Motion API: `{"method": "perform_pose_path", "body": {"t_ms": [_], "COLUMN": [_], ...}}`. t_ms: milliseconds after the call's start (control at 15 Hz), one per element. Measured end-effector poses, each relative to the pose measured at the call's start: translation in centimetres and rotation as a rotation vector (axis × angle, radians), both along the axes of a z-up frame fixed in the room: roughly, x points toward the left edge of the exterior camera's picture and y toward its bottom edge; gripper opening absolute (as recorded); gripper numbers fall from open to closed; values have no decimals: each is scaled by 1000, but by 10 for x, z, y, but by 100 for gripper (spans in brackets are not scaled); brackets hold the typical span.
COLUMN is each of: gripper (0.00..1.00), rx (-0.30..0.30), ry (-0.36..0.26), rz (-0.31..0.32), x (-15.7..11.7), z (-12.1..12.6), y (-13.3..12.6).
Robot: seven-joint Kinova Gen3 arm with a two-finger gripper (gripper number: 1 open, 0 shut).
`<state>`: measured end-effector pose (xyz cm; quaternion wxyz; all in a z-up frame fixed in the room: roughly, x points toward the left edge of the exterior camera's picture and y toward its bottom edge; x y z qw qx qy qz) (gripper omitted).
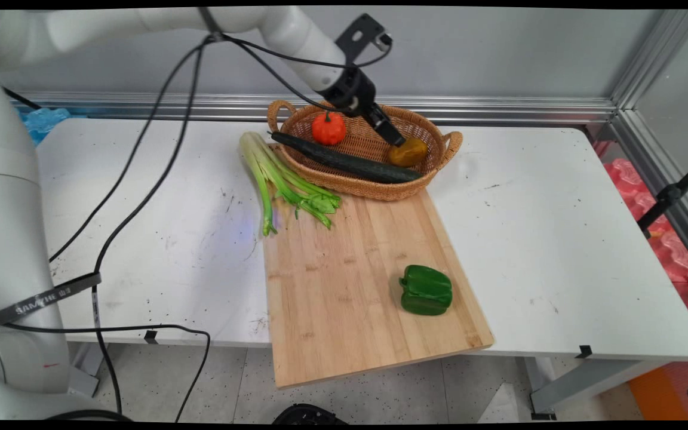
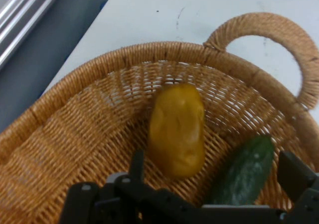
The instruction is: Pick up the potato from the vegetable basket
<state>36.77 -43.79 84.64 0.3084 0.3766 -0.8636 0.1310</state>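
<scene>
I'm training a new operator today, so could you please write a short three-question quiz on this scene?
1. True or false: the green pepper lies in the basket.
2. Which item is nearest the gripper? A) pumpkin B) potato C) celery
3. Fill in: the cucumber's tip sticks out over the basket's ____.

Key: 1 false, it lies on the cutting board; 2 B; 3 rim.

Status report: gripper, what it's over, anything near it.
Gripper open, inside basket. Over yellow potato. Cucumber alongside, under one finger.
</scene>
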Motion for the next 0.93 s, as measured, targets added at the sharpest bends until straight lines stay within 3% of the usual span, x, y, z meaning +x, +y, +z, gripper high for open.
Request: {"method": "perform_pose_path", "body": {"t_ms": [467,933], "gripper": [100,100], "rx": [60,97], "ry": [-20,-33], "rz": [18,30], "x": [-32,-49], "z": [-40,-64], "y": [-43,-66]}}
